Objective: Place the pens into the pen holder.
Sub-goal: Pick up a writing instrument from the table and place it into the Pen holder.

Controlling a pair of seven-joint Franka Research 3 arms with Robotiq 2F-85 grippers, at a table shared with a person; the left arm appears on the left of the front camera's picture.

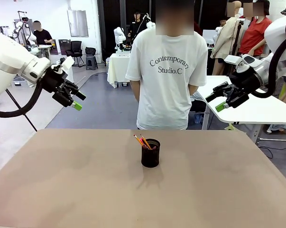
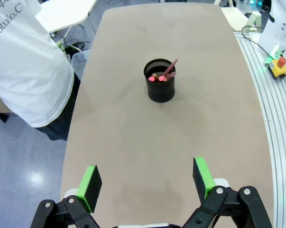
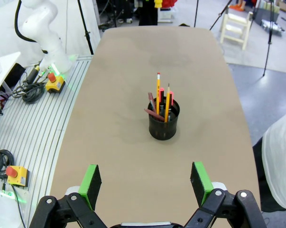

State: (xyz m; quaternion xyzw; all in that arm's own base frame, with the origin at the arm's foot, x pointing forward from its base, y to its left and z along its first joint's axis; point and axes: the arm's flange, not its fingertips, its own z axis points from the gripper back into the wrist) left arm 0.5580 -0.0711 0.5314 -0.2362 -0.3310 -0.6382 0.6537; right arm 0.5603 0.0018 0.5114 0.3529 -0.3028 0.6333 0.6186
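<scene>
The holder point(image 1: 150, 153) stands upright near the middle of the table point(image 1: 62, 190), and the pens point(image 1: 142, 141) are all inside it, their long axes steep, leaning toward the robot's left with tips up; from the right wrist the two yellow pencils point(image 3: 162, 100) stand nearly vertical while a dark red pen point(image 3: 153, 110) slants lower across the rim. The left gripper point(image 1: 77, 105) hangs high over the table's left edge and the right gripper point(image 1: 220, 106) high at the right, well apart from the holder. Both have fingers point(image 2: 89, 182) spread wide and hold nothing.
</scene>
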